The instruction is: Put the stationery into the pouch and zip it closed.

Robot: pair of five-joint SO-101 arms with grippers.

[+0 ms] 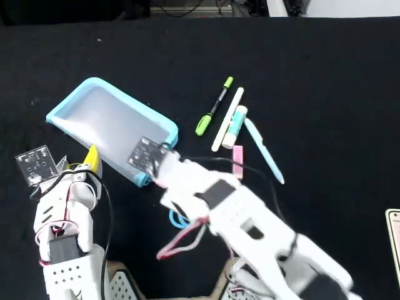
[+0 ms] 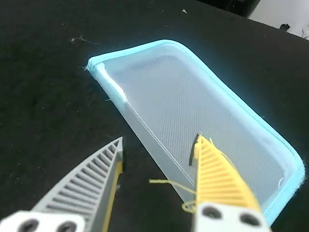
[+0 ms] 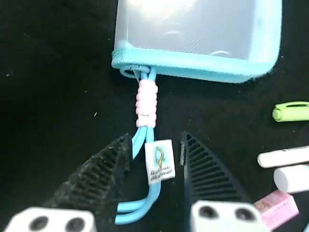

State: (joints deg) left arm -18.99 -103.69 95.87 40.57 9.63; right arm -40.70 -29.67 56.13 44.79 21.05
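The translucent pouch [image 1: 109,125] with a light blue zip border lies flat at the left. My left gripper [image 2: 159,140] is open over its near long edge, the yellow finger [image 2: 217,174] above the pouch [image 2: 193,106] and the grey finger [image 2: 104,166] above the cloth. My right gripper [image 3: 155,137] is open at the pouch's corner [image 3: 193,63], its black fingers on either side of the blue zip pull cord [image 3: 143,133] with pink beads [image 3: 146,101] and a white tag [image 3: 159,162]. A green highlighter [image 1: 212,107], white pen [image 1: 227,119], teal-and-white stick [image 1: 235,127], pink eraser [image 1: 237,161] and light blue pen [image 1: 264,150] lie to the right of the pouch.
The black cloth [image 1: 325,81] covers the table. A pale card [image 1: 394,234] lies at the right edge. The right arm's body [image 1: 250,231] and its red and black cables [image 1: 181,240] cross the near middle. The left arm's base [image 1: 65,250] stands at the near left.
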